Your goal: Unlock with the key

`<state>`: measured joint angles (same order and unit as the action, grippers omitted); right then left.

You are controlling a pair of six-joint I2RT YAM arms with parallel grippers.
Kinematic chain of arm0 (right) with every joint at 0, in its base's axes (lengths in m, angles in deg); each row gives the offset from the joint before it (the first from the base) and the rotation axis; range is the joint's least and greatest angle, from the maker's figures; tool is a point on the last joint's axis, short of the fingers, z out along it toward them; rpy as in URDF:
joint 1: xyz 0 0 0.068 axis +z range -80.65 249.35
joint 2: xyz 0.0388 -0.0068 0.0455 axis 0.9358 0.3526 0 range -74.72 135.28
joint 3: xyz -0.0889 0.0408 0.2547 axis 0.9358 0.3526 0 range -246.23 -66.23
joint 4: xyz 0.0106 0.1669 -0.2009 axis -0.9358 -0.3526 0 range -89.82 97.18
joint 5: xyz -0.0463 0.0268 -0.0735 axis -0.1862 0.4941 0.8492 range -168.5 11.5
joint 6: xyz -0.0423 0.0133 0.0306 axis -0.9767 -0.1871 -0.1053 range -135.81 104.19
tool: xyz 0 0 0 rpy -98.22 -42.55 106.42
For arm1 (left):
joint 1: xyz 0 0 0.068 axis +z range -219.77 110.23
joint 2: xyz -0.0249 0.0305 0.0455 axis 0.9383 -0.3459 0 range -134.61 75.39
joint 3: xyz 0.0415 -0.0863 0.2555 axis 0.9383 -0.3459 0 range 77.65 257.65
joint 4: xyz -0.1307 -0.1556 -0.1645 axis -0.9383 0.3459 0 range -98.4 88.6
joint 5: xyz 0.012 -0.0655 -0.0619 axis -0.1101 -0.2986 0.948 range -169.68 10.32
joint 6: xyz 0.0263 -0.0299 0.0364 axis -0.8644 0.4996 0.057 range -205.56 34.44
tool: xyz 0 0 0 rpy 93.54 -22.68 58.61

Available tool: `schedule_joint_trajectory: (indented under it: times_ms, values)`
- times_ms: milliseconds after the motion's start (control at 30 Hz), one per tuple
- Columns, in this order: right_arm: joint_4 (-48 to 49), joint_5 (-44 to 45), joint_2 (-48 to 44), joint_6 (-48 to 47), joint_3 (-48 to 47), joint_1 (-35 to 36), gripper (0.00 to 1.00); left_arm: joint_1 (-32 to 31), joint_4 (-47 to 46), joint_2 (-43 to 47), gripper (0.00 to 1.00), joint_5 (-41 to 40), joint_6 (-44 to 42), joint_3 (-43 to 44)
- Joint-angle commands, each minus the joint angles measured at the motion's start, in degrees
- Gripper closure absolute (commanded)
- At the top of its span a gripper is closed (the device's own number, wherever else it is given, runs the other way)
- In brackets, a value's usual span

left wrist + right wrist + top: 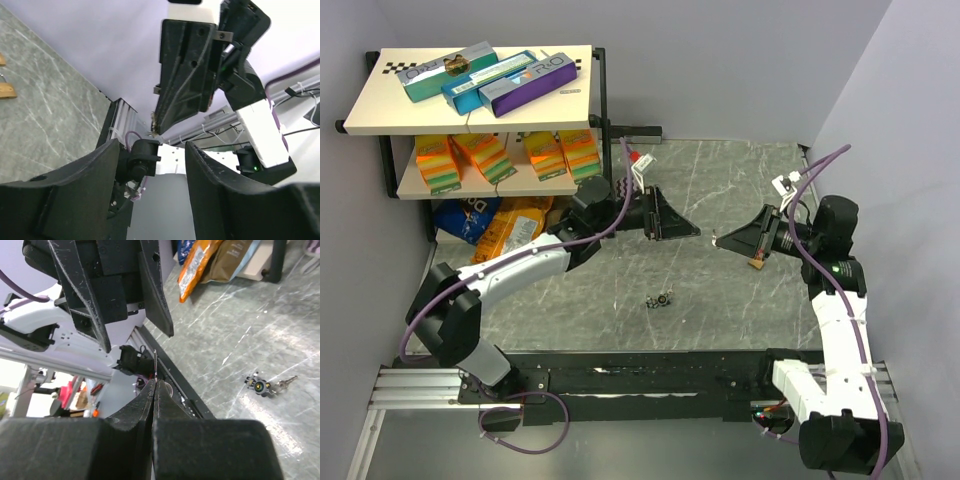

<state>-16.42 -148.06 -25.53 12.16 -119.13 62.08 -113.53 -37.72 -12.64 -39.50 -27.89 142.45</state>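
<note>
Top view: a tiny metal piece [660, 299] is held up off the table [740, 180] in the right gripper's fingertips. Left wrist view: left gripper [152, 150] stands part open, empty. Right wrist view: right gripper [155, 383] pinches a thin metal sliver; identity unclear

Boxes [525, 88] on a two-tier shelf [380, 108], snack bags [510, 226] beneath it

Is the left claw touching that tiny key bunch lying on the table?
Apart. The top view shows the left gripper up in the air beyond the key bunch, with a stretch of bare table between them.
</note>
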Motion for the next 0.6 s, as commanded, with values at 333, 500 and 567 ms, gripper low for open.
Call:
schedule_joint_trajectory:
  times_ms: [333, 500, 567]
  values:
    - [5.66, -2.78, 3.45, 1.04, -1.15, 4.19, 1.0, -2.11, 0.49, -6.1, 0.59, 4.73, 0.16, 9.56]
    - [6.1, -1.98, 3.72, 1.21, -0.8, 4.45, 1.0, -2.11, 0.32, -6.45, 0.81, 5.25, 0.34, 9.74]
    - [6.02, -1.72, 3.81, 1.21, -0.53, 4.37, 1.0, -2.11, 0.67, -6.63, 0.91, 5.26, 0.16, 9.91]
